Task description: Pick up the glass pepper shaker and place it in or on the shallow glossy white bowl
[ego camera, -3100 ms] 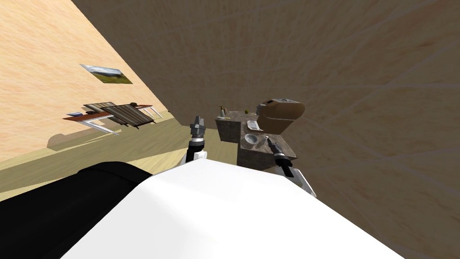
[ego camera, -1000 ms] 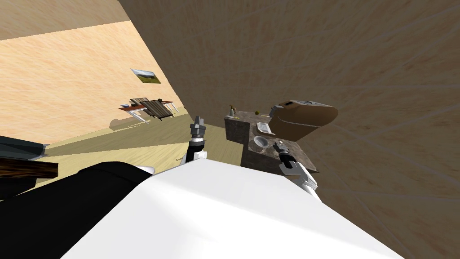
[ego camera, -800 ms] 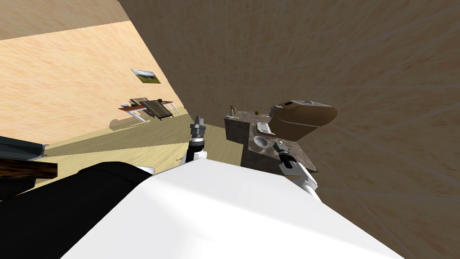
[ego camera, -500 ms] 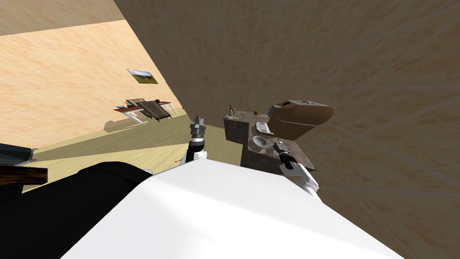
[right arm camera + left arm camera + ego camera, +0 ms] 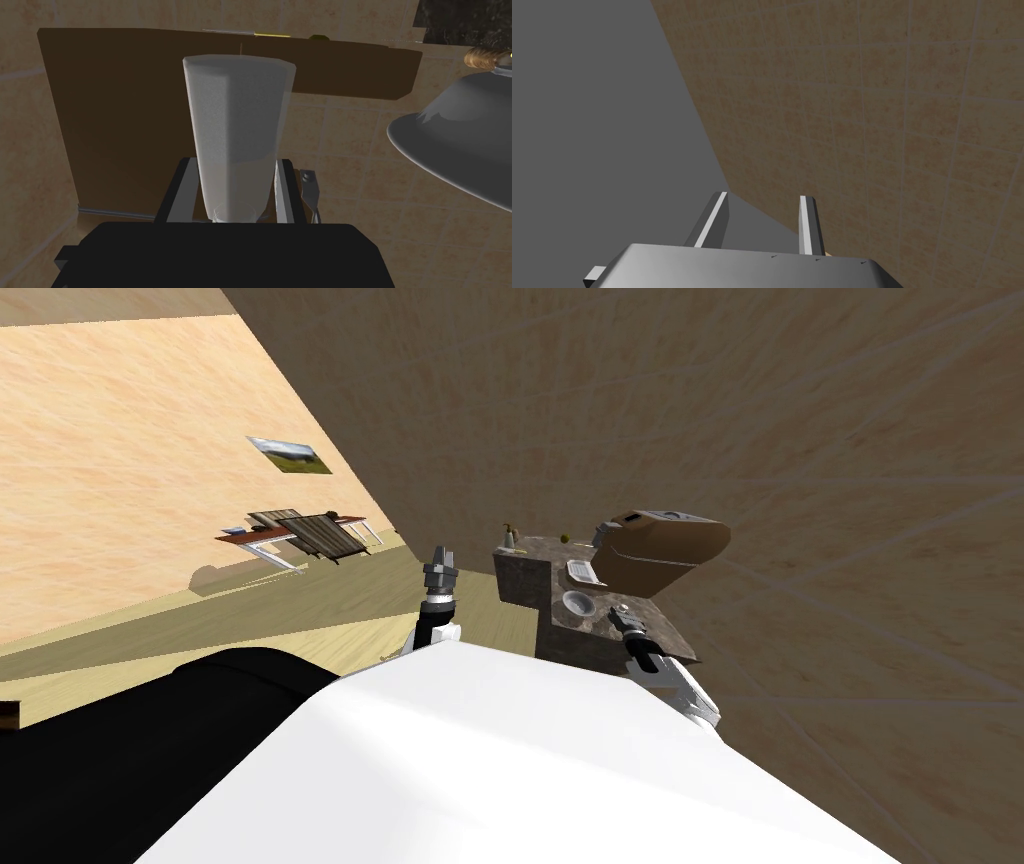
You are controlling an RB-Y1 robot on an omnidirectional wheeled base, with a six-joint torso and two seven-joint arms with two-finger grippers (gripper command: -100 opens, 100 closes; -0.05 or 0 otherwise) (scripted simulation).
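A pale grey, faceted pepper shaker [image 5: 237, 135] stands between the fingers of my right gripper [image 5: 235, 167], which is shut on its lower part. In the head view this gripper [image 5: 622, 614] hovers over the dark stone counter [image 5: 600, 640], just right of the shallow white bowl [image 5: 576, 603]. In the right wrist view the bowl [image 5: 460, 140] shows as a grey rim beside the shaker, apart from it. My left gripper [image 5: 440, 556] is raised over the floor, left of the counter. Its fingers [image 5: 807, 220] are open with nothing between them [image 5: 764, 200].
A large brown rounded body [image 5: 660, 550] overhangs the back of the counter; it appears as a brown panel [image 5: 125, 125] behind the shaker. A white tray [image 5: 583, 572] and a bottle [image 5: 510, 535] stand farther back. The tiled wall is close on the right. A table [image 5: 290, 533] stands far left.
My head view has swung, so the room has slid leftward in the picture. The right gripper stays shut on the shaker beside the bowl. The left arm has kept its pose.
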